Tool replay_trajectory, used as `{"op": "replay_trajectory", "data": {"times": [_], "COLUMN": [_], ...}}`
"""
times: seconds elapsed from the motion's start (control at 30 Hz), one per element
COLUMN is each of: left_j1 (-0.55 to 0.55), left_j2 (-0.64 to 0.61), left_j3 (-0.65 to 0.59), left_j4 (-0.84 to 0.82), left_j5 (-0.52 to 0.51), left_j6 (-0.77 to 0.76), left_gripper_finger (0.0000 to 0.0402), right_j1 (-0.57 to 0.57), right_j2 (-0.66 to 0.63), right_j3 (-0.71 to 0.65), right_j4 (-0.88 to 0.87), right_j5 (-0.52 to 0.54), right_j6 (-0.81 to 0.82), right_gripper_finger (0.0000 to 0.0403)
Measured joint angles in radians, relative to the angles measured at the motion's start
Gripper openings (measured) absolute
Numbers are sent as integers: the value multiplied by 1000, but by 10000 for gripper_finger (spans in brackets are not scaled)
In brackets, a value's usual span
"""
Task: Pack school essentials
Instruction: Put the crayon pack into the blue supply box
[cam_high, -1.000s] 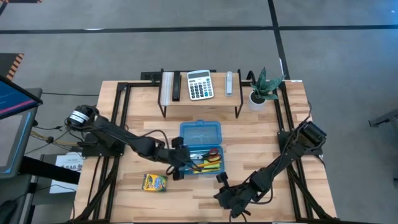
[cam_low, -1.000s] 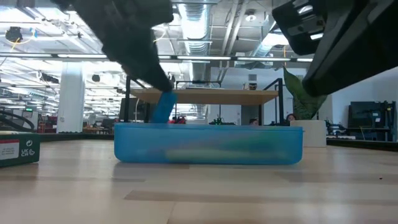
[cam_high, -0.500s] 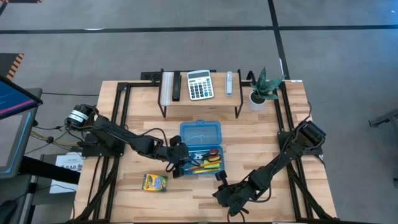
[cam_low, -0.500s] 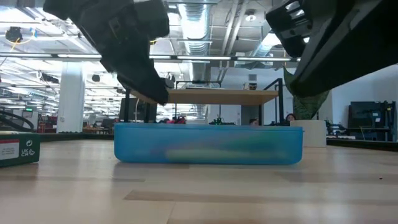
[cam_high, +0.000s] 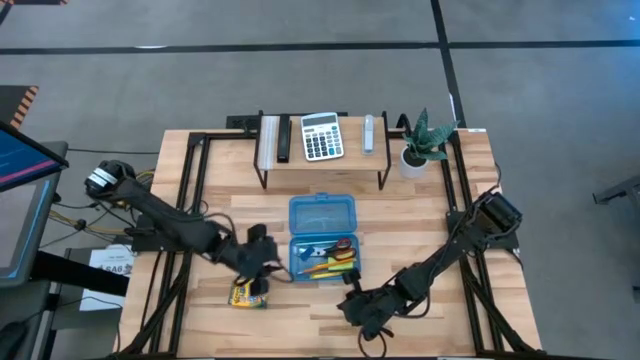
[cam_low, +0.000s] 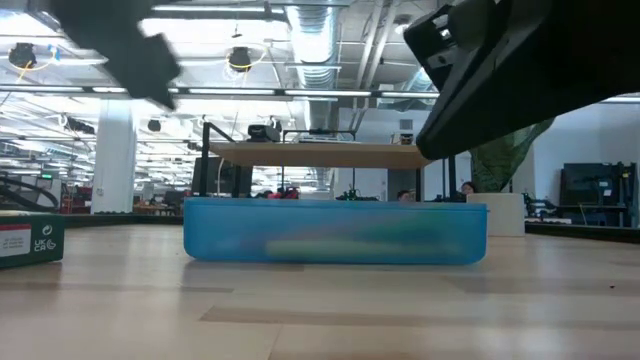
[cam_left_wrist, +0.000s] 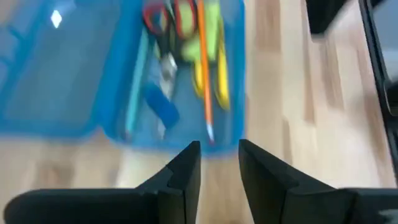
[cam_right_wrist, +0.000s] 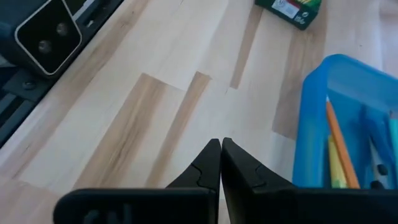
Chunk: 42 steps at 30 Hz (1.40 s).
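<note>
The left gripper (cam_high: 258, 272) hovers just left of the blue case (cam_high: 322, 214), above the yellow crayon box (cam_high: 248, 294), fingers slightly parted and empty. The right gripper (cam_high: 356, 305) waits near the case's near-right corner, fingers together, holding nothing. Scissors (cam_left_wrist: 163, 17), pencils (cam_left_wrist: 203, 68) and a blue eraser (cam_left_wrist: 163, 109) lie inside the case.

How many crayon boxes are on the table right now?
1: the yellow crayon box lies on the table, left of the blue case, under the left gripper. None other shows.
</note>
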Motion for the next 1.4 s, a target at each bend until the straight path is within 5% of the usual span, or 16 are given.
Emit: {"op": "replay_trajectory", "data": {"times": [0.27,0.63,0.9,1.4], "left_j1": [-147,-303,-394,-413], "left_j2": [0,1,1,63], "left_j3": [0,-2,-106,-219], "left_j4": [-284,-426,-357,-131], "left_j5": [107,180,222,224], "left_j6": [-314,-559,-715,-725], "left_gripper_finger": [53,3,1,0], "right_j1": [-43,-99,-124,-152], "right_j2": [0,0,0,83], "right_j3": [0,0,0,73], "right_j4": [106,239,305,346], "right_j5": [-2,-83,-86,-160], "right_j6": [-15,-94,-109,-129], "right_gripper_finger": [36,36,36,7]}}
